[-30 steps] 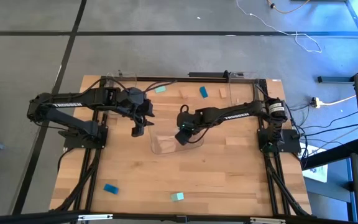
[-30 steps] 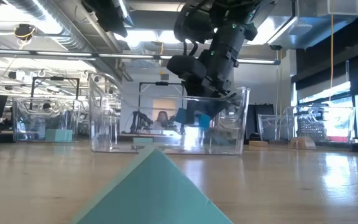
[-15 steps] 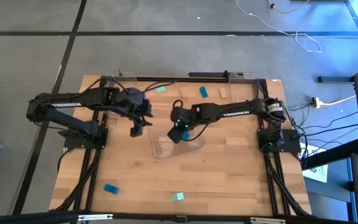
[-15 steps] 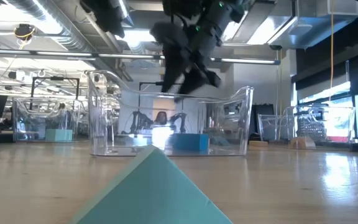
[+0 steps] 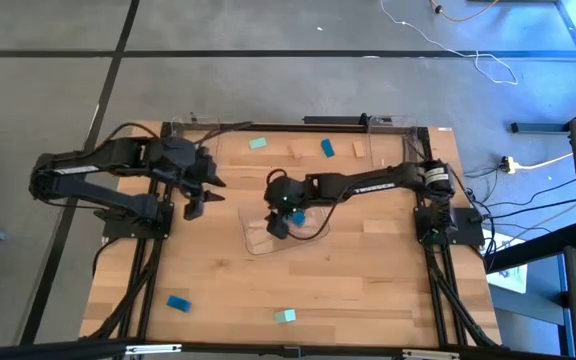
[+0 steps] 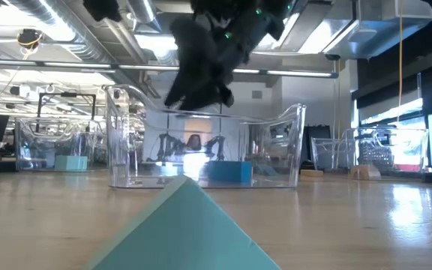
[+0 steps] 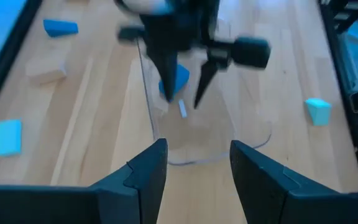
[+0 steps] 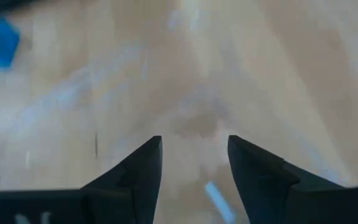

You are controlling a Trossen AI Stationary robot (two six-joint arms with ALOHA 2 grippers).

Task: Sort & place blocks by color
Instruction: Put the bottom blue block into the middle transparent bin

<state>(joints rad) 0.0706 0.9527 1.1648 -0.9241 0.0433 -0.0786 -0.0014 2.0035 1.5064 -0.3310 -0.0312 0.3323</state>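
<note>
Blocks lie scattered in two groups, and which arm is nearer to each is what the next pick turns on. The right tool [image 5: 279, 224] hangs empty over the clear tray [image 5: 256, 240] at mid-bench; its fingers stand apart with nothing between them, and a bright blue block [image 6: 225, 172] rests on the tray floor below it. The left tool [image 5: 196, 205] hovers just left of that tray, also parted and empty. Along the far edge of the bench [image 5: 368, 300] sit a mint block [image 5: 258, 144], a tan wood block [image 5: 297, 153] and a blue block [image 5: 327, 148], in a loose row; the right tool is the closer of the two to the blue and tan ones, and they lie beyond it, toward the far rim. The blue one sits tilted, its long axis skewed to the bench edges, so a wrist turn would likely be needed to close across its short sides. Near the front edge lie another blue block [image 5: 178, 303] and a mint block [image 5: 286, 316], well apart from both tools; the blue is on the left arm's side, the mint nearer the middle. By my judgement the sort is at an early stage, with most pieces unplaced.
</note>
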